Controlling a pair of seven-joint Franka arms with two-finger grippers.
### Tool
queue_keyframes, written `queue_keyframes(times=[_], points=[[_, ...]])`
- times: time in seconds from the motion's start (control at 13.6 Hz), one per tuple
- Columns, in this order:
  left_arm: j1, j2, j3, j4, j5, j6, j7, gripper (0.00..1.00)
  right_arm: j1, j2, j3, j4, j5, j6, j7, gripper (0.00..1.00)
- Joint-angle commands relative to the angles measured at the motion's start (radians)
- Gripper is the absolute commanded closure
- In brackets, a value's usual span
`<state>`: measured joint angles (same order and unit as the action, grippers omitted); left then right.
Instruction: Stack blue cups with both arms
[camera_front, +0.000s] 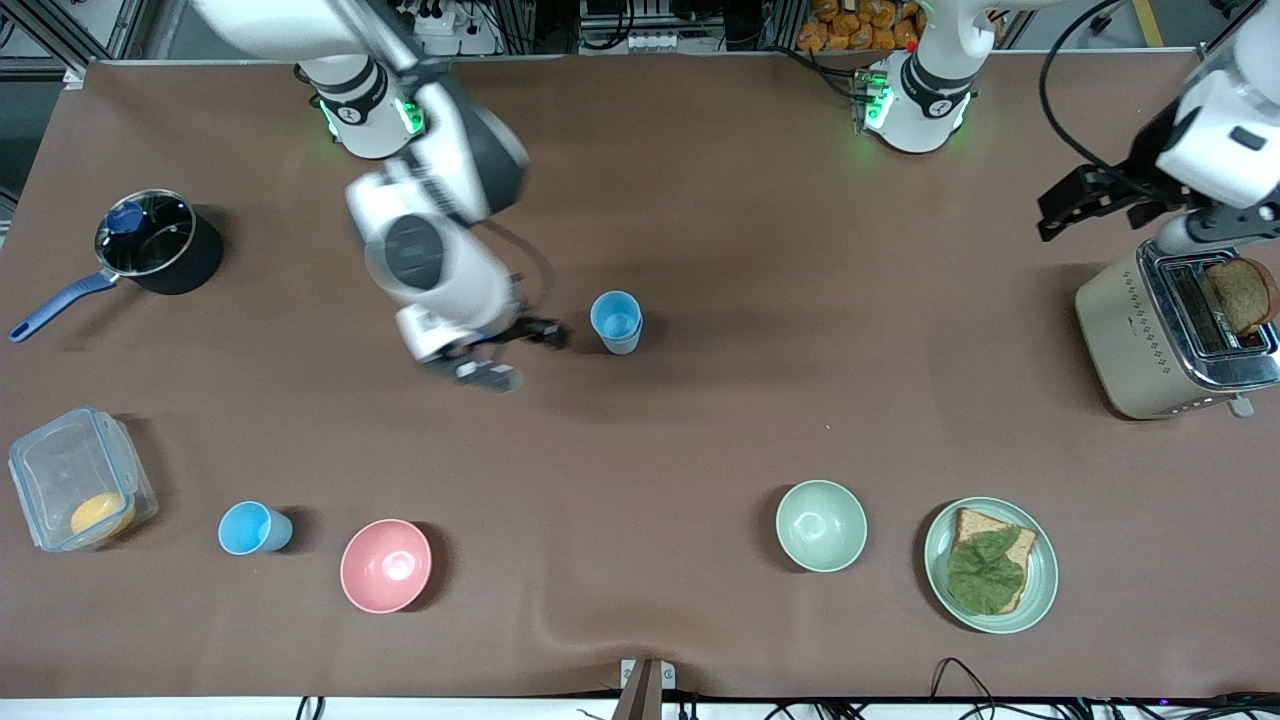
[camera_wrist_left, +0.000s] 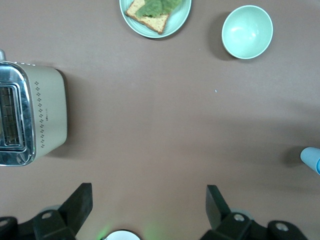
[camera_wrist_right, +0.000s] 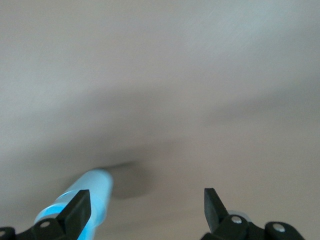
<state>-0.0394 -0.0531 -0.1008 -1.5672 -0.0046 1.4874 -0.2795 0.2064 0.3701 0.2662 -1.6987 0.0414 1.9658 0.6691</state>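
Two nested blue cups stand upright mid-table. A third blue cup (camera_front: 254, 528) stands nearer the front camera, between a clear box and a pink bowl. My right gripper (camera_front: 520, 352) is open and empty, well above the table on the right arm's side of the mid-table cups. In the right wrist view those cups show by one finger of the gripper (camera_wrist_right: 145, 207), not between the fingers. My left gripper (camera_front: 1060, 210) is open and empty, up over the table beside the toaster. In the left wrist view (camera_wrist_left: 148, 202) the mid-table cups show at the frame's edge.
A toaster (camera_front: 1170, 330) with a bread slice stands at the left arm's end. A pale green bowl (camera_front: 821, 525), a plate (camera_front: 1045, 570) with leaf-topped toast and a pink bowl (camera_front: 386, 565) lie near the front edge. A lidded pot (camera_front: 158, 243) and a clear box (camera_front: 75, 478) stand at the right arm's end.
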Motion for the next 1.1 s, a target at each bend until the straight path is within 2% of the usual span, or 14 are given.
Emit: queue_keyframes(times=[0.0, 0.15, 0.44, 0.59, 0.81, 0.95, 1.03], points=[[0.009, -0.024, 0.006, 0.004, -0.003, -0.018, 0.026, 0.00, -0.152, -0.077, 0.019, -0.022, -0.066, -0.077, -0.222, 0.00], [0.016, -0.027, 0.006, 0.004, -0.003, -0.018, 0.028, 0.00, -0.252, -0.130, 0.021, -0.026, -0.078, -0.139, -0.381, 0.00], [0.041, -0.025, -0.008, 0.007, -0.003, -0.016, 0.020, 0.00, -0.329, -0.256, 0.010, -0.030, -0.078, -0.228, -0.575, 0.00], [0.036, -0.022, -0.005, 0.019, -0.002, -0.016, 0.016, 0.00, -0.312, -0.308, -0.057, -0.029, -0.078, -0.254, -0.589, 0.00], [0.035, -0.017, -0.005, 0.023, 0.000, -0.016, 0.014, 0.00, -0.268, -0.365, -0.169, -0.019, -0.078, -0.309, -0.727, 0.00], [0.035, -0.014, -0.005, 0.023, 0.000, -0.016, 0.023, 0.00, -0.265, -0.375, -0.186, 0.008, -0.077, -0.362, -0.755, 0.00], [0.035, -0.016, -0.005, 0.023, 0.000, -0.016, 0.023, 0.00, -0.266, -0.373, -0.189, 0.057, -0.077, -0.401, -0.753, 0.00]])
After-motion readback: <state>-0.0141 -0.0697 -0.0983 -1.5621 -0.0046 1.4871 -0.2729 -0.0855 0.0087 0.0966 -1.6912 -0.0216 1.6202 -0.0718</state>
